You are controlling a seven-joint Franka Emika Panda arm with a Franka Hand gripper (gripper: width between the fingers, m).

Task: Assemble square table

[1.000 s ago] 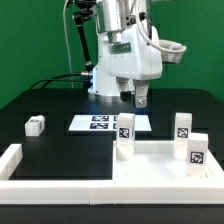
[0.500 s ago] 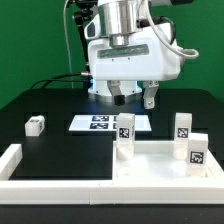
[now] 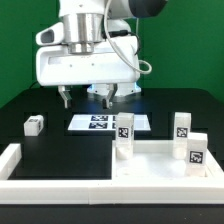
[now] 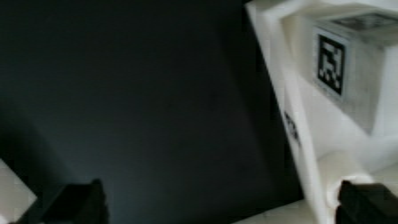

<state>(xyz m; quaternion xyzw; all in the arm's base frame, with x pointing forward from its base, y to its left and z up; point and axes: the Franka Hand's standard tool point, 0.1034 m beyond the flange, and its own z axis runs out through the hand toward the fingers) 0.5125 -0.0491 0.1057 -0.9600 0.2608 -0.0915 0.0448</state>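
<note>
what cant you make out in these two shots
- Black-white marker board, exterior view: part of it is hidden behind an upright white leg.
- White plastic square tabletop, exterior view: three upright white legs block part of it, one being.
- Tagged white part, wrist view: blurred, cut off by the frame edge.

arm upright, wrist housing pointing down, sitting toward the exterior view's left. gripper hangs in the air, jaws spread wide, nothing between them. both fingertips visible in wrist view.
</note>
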